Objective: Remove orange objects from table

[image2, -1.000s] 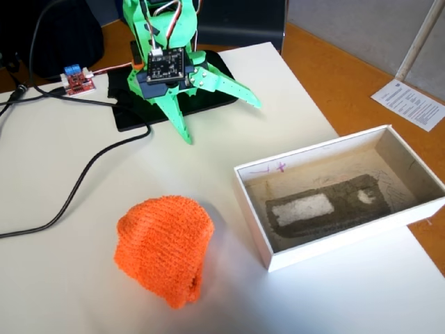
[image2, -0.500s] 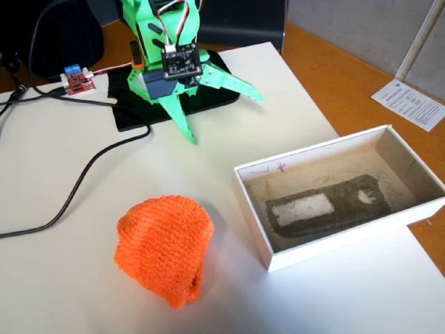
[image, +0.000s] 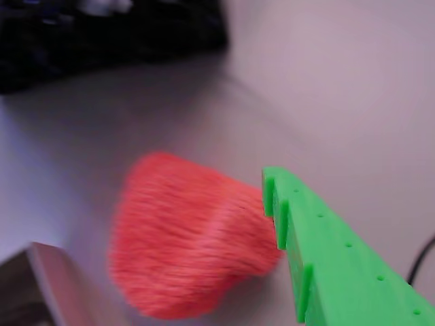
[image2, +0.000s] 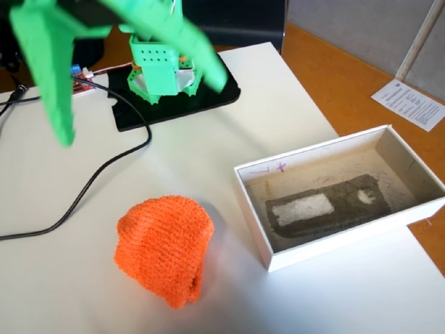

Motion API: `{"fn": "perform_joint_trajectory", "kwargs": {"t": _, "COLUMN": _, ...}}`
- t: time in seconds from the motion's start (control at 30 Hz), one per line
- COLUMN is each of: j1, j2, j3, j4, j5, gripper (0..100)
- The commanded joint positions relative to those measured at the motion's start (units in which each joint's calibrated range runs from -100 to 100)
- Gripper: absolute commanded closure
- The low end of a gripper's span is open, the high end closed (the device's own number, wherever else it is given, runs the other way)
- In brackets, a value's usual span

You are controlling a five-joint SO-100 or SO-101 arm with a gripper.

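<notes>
An orange knitted cloth (image2: 165, 247) lies bunched on the white table (image2: 208, 153), left of a white box. The wrist view shows it blurred (image: 183, 244), below and left of one green finger (image: 326, 251). The other finger is out of that view. My green gripper (image2: 62, 132) hangs in the air at the upper left of the fixed view, blurred, well above and behind the cloth. It holds nothing and looks open.
A white open box (image2: 254, 209) with a grey lining stands at the right. The arm's green base (image2: 163, 66) sits on a black plate (image2: 215, 97) at the back. A black cable (image2: 104, 167) runs across the table's left side. A paper sheet (image2: 410, 101) lies on the floor.
</notes>
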Motion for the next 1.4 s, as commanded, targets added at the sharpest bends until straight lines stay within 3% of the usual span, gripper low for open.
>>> {"fn": "perform_joint_trajectory", "kwargs": {"t": 0.0, "j1": 2.9, "j2": 11.3, "j3": -3.3, "j4": 0.7, "j5": 1.0, "gripper": 44}}
{"fn": "perform_joint_trajectory", "kwargs": {"t": 0.7, "j1": -1.7, "j2": 27.3, "j3": 2.4, "j4": -9.6, "j5": 4.2, "gripper": 44}}
{"fn": "perform_joint_trajectory", "kwargs": {"t": 0.83, "j1": -0.7, "j2": 29.0, "j3": 3.3, "j4": -10.7, "j5": 4.4, "gripper": 62}}
{"fn": "perform_joint_trajectory", "kwargs": {"t": 0.9, "j1": -0.4, "j2": 29.4, "j3": 3.9, "j4": -12.8, "j5": 3.6, "gripper": 87}}
{"fn": "perform_joint_trajectory", "kwargs": {"t": 0.97, "j1": -0.3, "j2": 29.7, "j3": 4.9, "j4": -15.8, "j5": 2.8, "gripper": 100}}
{"fn": "perform_joint_trajectory", "kwargs": {"t": 1.37, "j1": -0.6, "j2": 24.9, "j3": 2.4, "j4": -19.3, "j5": 6.6, "gripper": 100}}
